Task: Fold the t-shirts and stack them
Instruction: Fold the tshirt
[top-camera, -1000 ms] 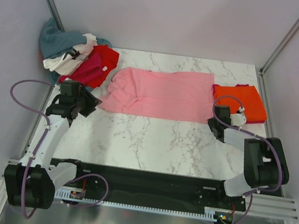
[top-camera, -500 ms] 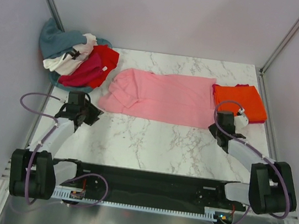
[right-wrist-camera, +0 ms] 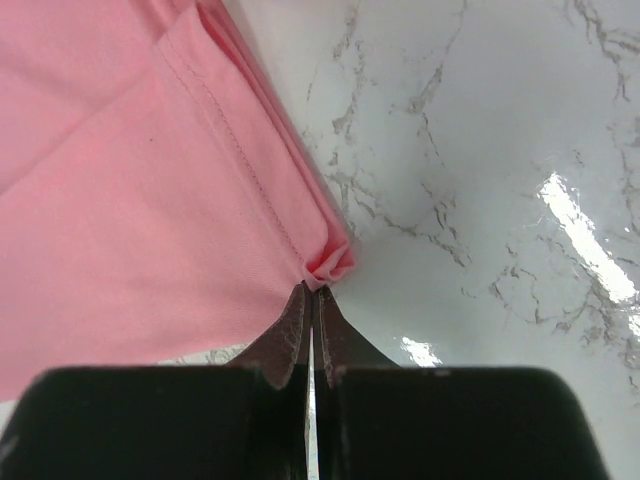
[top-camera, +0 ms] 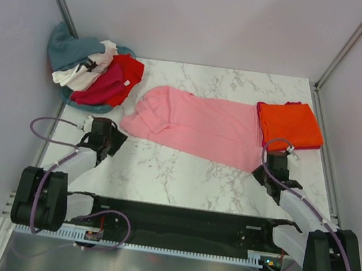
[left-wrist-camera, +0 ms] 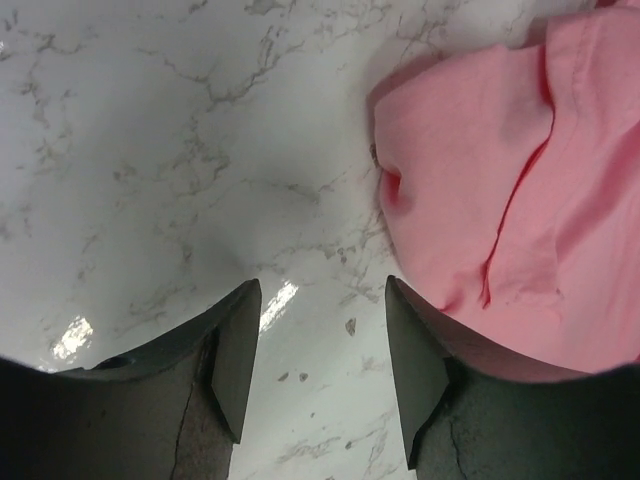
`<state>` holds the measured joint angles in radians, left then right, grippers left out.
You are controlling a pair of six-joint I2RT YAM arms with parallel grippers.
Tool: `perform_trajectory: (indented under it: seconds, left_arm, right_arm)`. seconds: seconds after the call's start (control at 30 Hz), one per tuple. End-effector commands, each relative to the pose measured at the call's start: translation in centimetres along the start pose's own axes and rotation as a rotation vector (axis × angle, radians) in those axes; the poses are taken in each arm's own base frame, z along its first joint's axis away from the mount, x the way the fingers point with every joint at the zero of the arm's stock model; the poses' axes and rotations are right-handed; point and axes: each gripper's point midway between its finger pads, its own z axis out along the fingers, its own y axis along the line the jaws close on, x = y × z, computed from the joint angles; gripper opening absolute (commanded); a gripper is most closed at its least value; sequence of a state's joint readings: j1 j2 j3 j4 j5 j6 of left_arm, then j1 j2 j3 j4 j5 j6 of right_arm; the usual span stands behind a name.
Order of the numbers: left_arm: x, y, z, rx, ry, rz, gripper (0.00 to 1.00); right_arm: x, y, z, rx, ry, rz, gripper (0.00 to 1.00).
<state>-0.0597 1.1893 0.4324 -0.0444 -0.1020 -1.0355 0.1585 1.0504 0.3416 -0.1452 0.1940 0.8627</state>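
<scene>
Top view: light pink t-shirt (top-camera: 202, 125) lies spread across the bench (top-camera: 182, 176); orange t-shirt (top-camera: 289, 124) folded at its right end; crumpled pile of shirts (top-camera: 92, 72) at far left.
Left wrist: left claw (left-wrist-camera: 320, 300) released, jaws apart over bare marble, just beside the light pink t-shirt's edge.
Right wrist: right claw (right-wrist-camera: 312, 295) clenched on that t-shirt's hem corner.

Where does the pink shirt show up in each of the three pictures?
Top view: pink shirt lies across the middle of the marble table.
Left wrist: its rumpled end fills the right side.
Right wrist: the shirt fills the left, corner pinched by the right pincer.
Shared landmark: the marble table.
</scene>
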Motion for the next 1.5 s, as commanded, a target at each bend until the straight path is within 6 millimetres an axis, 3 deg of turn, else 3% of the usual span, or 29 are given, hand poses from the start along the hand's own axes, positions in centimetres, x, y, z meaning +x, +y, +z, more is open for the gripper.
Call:
perform_trajectory:
  seconds: [0.0, 0.13, 0.37, 0.57, 0.73, 0.8, 0.87, 1.03, 1.13, 1.17, 1.27, 1.33, 1.37, 1.4, 1.47]
  left_arm:
    - [-3.2, -2.6, 1.0, 0.057, -0.131, -0.008, 0.61]
    - [-3.9, -4.2, 2.1, 0.106, -0.156, -0.032, 0.61]
    - [-4.2, -4.5, 4.0, 0.101, -0.168, -0.116, 0.58]
    - [-4.4, -4.1, 5.4, 0.063, -0.176, -0.146, 0.43]
    - [-5.4, -4.5, 6.0, 0.065, -0.223, -0.177, 0.23]
    - [-6.1, -4.7, 5.9, 0.063, -0.249, -0.157, 0.11]
    - [-6.9, -4.6, 5.2, 0.046, -0.278, -0.112, 0.06]
    - [-8.1, -1.3, 2.8, -0.096, -0.362, -0.065, 0.02]
    - [-7.3, 0.6, 1.0, -0.137, -0.345, -0.065, 0.03]
    - [-6.3, 2.2, 0.4, -0.193, -0.318, -0.092, 0.04]
    - [-5.3, 4.0, -1.4, -0.220, -0.299, -0.110, 0.19]
    - [-4.7, 4.0, -2.5, -0.200, -0.267, -0.099, 0.43]
    - [-4.8, 3.8, -2.8, -0.184, -0.274, -0.095, 0.43]
    - [-4.5, 3.4, -3.4, -0.150, -0.260, -0.098, 0.52]
    - [-4.1, 3.0, -3.9, -0.115, -0.239, -0.081, 0.57]
  right_arm:
    - [-0.2, -0.1, -0.4, -0.012, -0.011, -0.008, 0.00]
    - [-0.4, -0.3, -0.7, -0.010, -0.023, 0.001, 0.00]
    - [-0.7, -0.2, -1.0, -0.019, -0.041, 0.030, 0.00]
    - [-0.8, -0.2, -1.1, -0.019, -0.042, 0.036, 0.00]
    - [-0.9, -0.1, -1.3, -0.023, -0.042, 0.038, 0.00]
    - [-1.0, -0.1, -1.5, -0.019, -0.046, 0.038, 0.00]
    - [-1.1, 0.0, -1.5, -0.018, -0.047, 0.038, 0.00]
    - [-1.4, -0.1, -1.6, -0.010, -0.054, 0.045, 0.00]
    - [-1.6, 0.0, -1.8, -0.009, -0.060, 0.048, 0.00]
    - [-1.6, 0.0, -1.9, -0.010, -0.058, 0.046, 0.00]
    - [-1.6, -0.2, -2.2, -0.002, -0.056, 0.047, 0.00]
    - [-1.3, -0.5, -2.4, 0.002, -0.049, 0.048, 0.00]
    - [-1.3, -0.4, -2.5, -0.001, -0.049, 0.051, 0.00]
    - [-1.1, -0.6, -2.5, 0.001, -0.045, 0.052, 0.00]
    - [-0.9, -0.7, -2.6, -0.008, -0.043, 0.060, 0.00]
